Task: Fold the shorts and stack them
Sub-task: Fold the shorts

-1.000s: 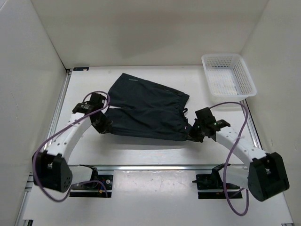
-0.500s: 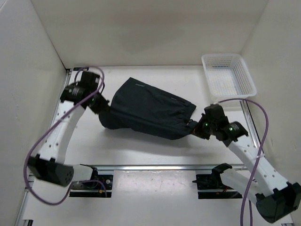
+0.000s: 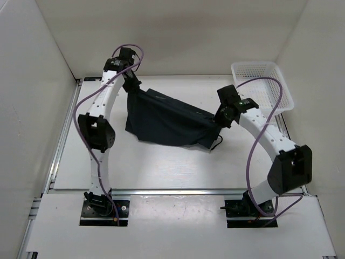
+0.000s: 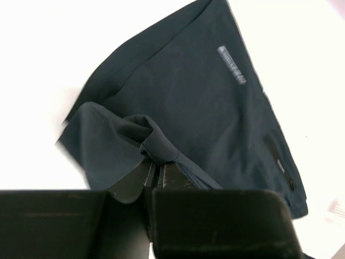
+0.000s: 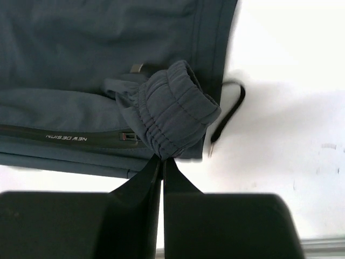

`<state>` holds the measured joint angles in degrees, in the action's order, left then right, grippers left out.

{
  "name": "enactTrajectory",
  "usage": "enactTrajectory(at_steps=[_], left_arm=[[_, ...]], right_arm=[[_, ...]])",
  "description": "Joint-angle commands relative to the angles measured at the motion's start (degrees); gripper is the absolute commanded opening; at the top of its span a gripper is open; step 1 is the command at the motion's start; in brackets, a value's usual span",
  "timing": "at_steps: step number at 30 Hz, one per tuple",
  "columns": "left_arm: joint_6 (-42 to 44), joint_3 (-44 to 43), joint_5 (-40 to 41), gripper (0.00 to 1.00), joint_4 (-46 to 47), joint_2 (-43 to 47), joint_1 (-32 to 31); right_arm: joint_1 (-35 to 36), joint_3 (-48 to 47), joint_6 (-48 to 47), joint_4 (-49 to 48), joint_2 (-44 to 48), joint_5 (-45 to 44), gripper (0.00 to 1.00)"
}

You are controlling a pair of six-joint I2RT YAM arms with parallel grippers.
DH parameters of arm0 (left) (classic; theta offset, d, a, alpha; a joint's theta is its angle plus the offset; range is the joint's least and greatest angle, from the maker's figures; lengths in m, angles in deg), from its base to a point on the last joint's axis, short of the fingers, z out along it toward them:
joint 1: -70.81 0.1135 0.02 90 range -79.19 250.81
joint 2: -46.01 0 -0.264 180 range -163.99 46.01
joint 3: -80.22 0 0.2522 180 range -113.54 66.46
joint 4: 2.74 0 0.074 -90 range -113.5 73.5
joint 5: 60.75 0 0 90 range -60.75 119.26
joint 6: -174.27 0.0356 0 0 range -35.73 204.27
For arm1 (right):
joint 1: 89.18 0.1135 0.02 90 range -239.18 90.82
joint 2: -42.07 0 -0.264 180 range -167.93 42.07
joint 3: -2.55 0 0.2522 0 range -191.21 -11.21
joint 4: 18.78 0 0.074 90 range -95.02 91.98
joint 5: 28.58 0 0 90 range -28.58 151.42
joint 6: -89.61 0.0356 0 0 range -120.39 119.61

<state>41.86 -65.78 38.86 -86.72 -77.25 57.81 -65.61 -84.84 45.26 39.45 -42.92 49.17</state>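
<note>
The dark navy shorts [image 3: 167,121] hang stretched between my two grippers above the middle of the white table, folded over lengthwise. My left gripper [image 3: 131,88] is shut on a bunched leg end at the far left; the pinched fabric shows in the left wrist view [image 4: 156,145]. My right gripper [image 3: 220,121] is shut on the gathered waistband [image 5: 175,116] at the right. A black drawstring [image 5: 229,113] dangles below the waistband. The lower edge of the shorts sags toward the table.
A white plastic mesh basket [image 3: 261,86] stands at the back right corner, close to the right arm's wrist. White walls enclose the table on the left, back and right. Purple cables loop off both arms.
Both grippers have lifted and carried the near edge of the shorts away toward the back of the table. The cloth went from lying flat to hanging folded between them.
</note>
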Motion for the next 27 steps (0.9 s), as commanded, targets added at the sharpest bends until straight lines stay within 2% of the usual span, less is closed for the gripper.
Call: enactTrajectory(at_steps=[1,2,5,6,8,9,10,11,12,13,17,18,19,20,21,22,24,25,27], left_arm=[[4.4,-9.6,1.8,0.1,2.9,-6.2,2.4],[5.6,-14.0,0.9,0.1,4.0,-8.1,2.4],[6.3,-17.9,-3.6,0.1,7.7,-13.2,2.9],[6.3,-17.9,-5.5,0.1,11.6,-13.8,2.9],[6.9,-20.5,-6.6,0.14,14.7,-15.9,2.9],[6.9,-22.5,-7.1,0.26,15.6,-16.9,2.9],[7.8,-24.6,-8.0,0.45,16.2,-17.8,2.9],[8.4,-26.2,-8.0,0.66,16.3,-18.3,2.4],[9.5,-26.7,-8.6,1.0,16.8,-17.4,2.4],[10.5,-25.4,-8.6,1.0,16.8,-16.1,2.4],[15.8,-16.7,-5.7,1.0,17.5,-4.7,2.4],[15.8,-10.9,-5.1,1.0,17.5,-2.5,3.0],[15.8,-7.5,-5.1,1.0,17.5,-0.5,3.6],[15.3,-4.2,-6.4,1.0,17.5,2.9,4.4],[15.3,2.5,-7.7,0.93,17.5,4.3,5.9],[15.3,5.7,-10.0,0.82,16.5,5.5,6.6],[14.6,11.6,-10.7,0.61,15.2,7.8,7.8],[13.9,17.6,-11.4,0.61,14.4,8.3,7.8],[12.3,22.7,-12.1,0.72,14.4,8.8,8.3]], right_arm=[[-4.4,-3.9,-2.6,3.1,-4.2,-5.4,0.0],[-5.0,-4.6,-2.6,3.1,-5.3,-5.4,0.0],[-7.5,-7.2,-1.9,1.1,-9.2,-5.4,0.0],[-7.5,-8.9,-1.9,0.4,-11.2,-5.4,0.08],[-9.1,-11.3,-2.7,-1.2,-13.6,-3.7,0.32],[-9.1,-14.2,-2.7,-1.2,-16.1,-3.7,0.43],[-9.6,-15.5,-2.7,-1.2,-17.0,-3.1,0.56],[-9.6,-16.5,-2.7,-1.2,-17.7,-2.1,0.7],[-9.6,-17.3,-2.7,-1.2,-18.3,-1.4,0.84],[-9.6,-17.9,-2.7,-0.6,-18.3,-0.8,0.92],[-9.6,-11.1,-2.7,-1.4,-12.7,0.5,0.92],[-9.6,-8.7,-2.7,-2.0,-11.4,1.2,0.89],[-9.6,-3.2,-2.7,-2.7,-10.0,2.1,0.79],[-9.6,-0.6,-2.1,-3.3,-7.7,4.8,0.75],[-9.6,2.1,-2.1,-4.6,-6.5,6.3,0.74],[-9.6,7.2,-2.1,-5.4,-5.5,8.2,0.74],[-9.6,11.6,-2.1,-8.6,-2.2,12.1,0.81],[-9.6,15.0,-2.1,-9.6,-0.5,15.0,0.91],[-9.6,17.5,-1.5,-12.4,0.0,17.2,0.97]])
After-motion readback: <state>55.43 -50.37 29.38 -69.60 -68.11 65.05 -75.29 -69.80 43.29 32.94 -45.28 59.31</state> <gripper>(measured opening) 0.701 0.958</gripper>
